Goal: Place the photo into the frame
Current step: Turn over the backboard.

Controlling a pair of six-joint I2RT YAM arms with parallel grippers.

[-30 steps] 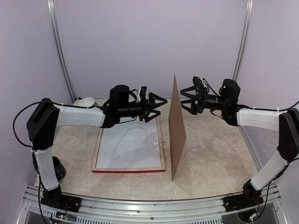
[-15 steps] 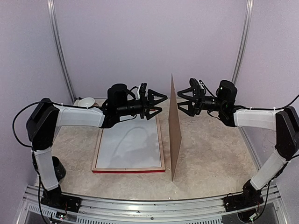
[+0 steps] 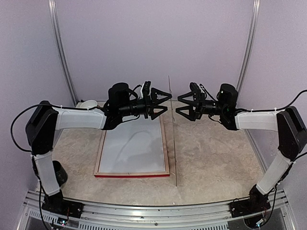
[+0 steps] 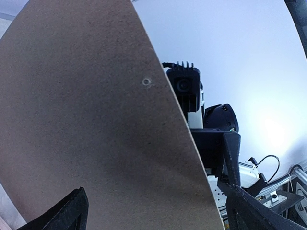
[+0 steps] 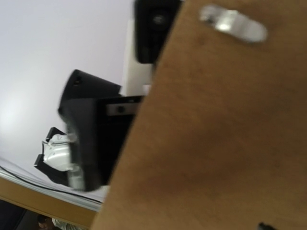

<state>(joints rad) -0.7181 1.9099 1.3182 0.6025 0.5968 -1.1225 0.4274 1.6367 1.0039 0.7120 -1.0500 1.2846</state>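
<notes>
Red frame (image 3: pixel 132 175): one, flat on desk (image 3: pixel 216 148), long axis near-to-far
Photo (image 3: pixel 132 148): one, white back up
Left end effector (image 3: pixel 168 102): spread open
Right end effector (image 3: pixel 180 103): spread open

I find nothing I can read on any of my three feeds: no lettering, label, brand or number. The brown board (image 4: pixel 86 120) shows a bare face to the left wrist camera and one with a metal clip to the right. The photo (image 3: pixel 132 151), lying in the frame (image 3: pixel 132 174) on the worktop (image 3: pixel 216 153), turns only plain white toward me.
</notes>
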